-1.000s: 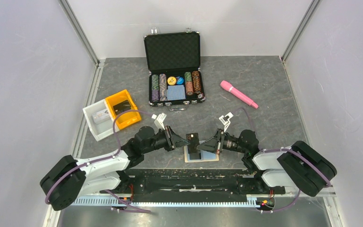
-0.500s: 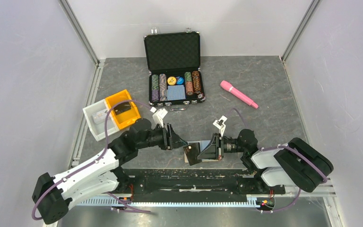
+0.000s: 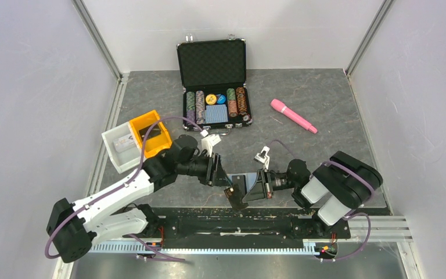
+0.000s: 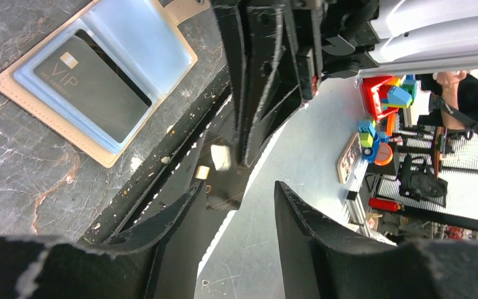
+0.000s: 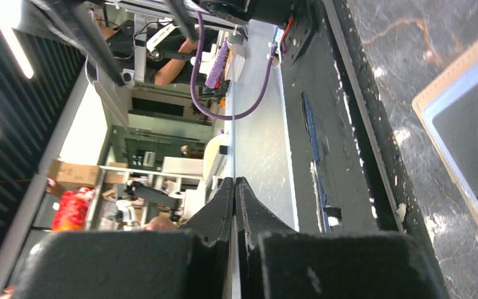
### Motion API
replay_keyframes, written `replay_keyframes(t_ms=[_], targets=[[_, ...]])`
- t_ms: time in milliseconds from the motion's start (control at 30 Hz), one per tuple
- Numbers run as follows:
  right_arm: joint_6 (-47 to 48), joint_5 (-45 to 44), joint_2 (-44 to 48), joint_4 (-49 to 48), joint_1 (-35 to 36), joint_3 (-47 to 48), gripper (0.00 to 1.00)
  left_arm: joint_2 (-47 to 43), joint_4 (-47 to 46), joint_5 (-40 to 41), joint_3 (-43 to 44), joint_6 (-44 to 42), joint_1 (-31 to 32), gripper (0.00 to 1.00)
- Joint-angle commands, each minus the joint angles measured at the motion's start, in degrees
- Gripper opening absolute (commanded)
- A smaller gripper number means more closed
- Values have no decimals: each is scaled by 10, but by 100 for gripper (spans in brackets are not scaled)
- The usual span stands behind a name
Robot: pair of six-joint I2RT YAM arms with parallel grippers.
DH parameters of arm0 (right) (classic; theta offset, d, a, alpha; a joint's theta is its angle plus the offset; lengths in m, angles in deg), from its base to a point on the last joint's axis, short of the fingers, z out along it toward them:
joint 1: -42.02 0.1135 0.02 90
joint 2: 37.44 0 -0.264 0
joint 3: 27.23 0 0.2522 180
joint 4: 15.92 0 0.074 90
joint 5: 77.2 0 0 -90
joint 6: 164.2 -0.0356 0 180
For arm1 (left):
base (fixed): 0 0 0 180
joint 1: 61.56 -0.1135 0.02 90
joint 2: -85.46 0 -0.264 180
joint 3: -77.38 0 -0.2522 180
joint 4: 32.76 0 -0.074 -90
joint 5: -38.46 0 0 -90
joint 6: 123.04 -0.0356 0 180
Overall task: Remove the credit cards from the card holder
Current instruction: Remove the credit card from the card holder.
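The right gripper (image 5: pixel 234 182) was clamped shut on a thin black credit card with a gold chip (image 4: pixel 218 187), held tilted just off the near side of the small tan leather-like bifold card holder (image 4: pixel 146 47). The left gripper (image 4: pixel 236 199) hung beside that card, its jaws partway apart and gripping nothing. The holder lay open and flat on the table under both grippers, and a second black credit card marked VIP (image 4: pixel 90 84) sat in its blue-grey sleeve. The step in hand looked like passing the freed card from the right gripper to the left. The next move probably called for closing the left gripper on that card and opening the right, then pinning the holder and sliding the VIP card out. Well beyond the holder there was one black poker-chip case (image 3: pixel 212 84). The count closer in was two grippers, one holder and two cards.
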Motion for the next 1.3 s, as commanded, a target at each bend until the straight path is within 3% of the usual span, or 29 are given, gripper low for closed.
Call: replay_keyframes(t_ms=[0,233,533,833,1267], targets=[[-47,12,-30,-281,7,2,0,30,13,-47,39,-40,-2,50],[-33,11,-27,-281,14,-4,0,67,68,-21,59,-56,-7,50],[-31,12,-19,-281,19,-4,0,99,43,-49,52,-38,-14,50],[-35,8,-18,-281,23,-3,0,131,-27,-115,26,-5,-14,32],[-43,5,-18,-281,23,0,0,154,-46,-153,12,5,-15,25]])
